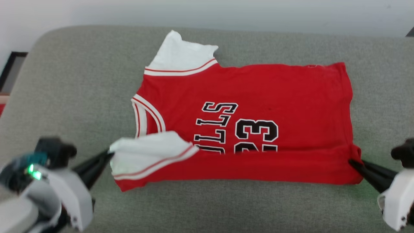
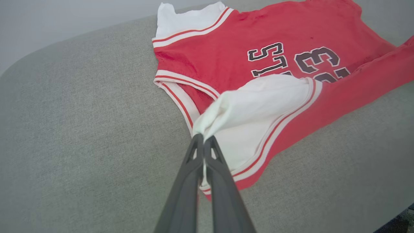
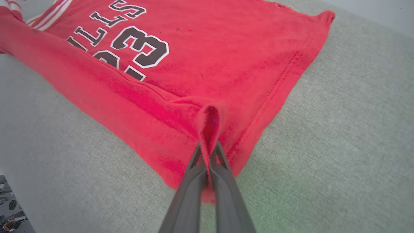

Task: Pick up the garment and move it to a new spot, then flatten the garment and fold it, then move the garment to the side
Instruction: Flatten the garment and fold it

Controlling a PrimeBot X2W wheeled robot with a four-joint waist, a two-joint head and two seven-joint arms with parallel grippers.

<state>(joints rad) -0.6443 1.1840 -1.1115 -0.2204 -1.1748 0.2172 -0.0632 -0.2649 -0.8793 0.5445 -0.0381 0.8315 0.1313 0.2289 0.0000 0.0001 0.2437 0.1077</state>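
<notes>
Centre-frame on the grey cushion (image 1: 64, 81), the garment (image 1: 252, 97) has its near edge doubled over, left fingers (image 1: 93, 166) clenched on a white sleeve (lower left), right fingers (image 1: 372, 174) on the hem corner, seemingly folding it.

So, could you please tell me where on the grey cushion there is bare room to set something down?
The widest bare patch of the grey cushion lies between the collar of the garment and the cushion's rounded left end. A narrower strip runs along the near edge. Crowded: both near corners, where the left gripper and right gripper pinch the fabric.
</notes>
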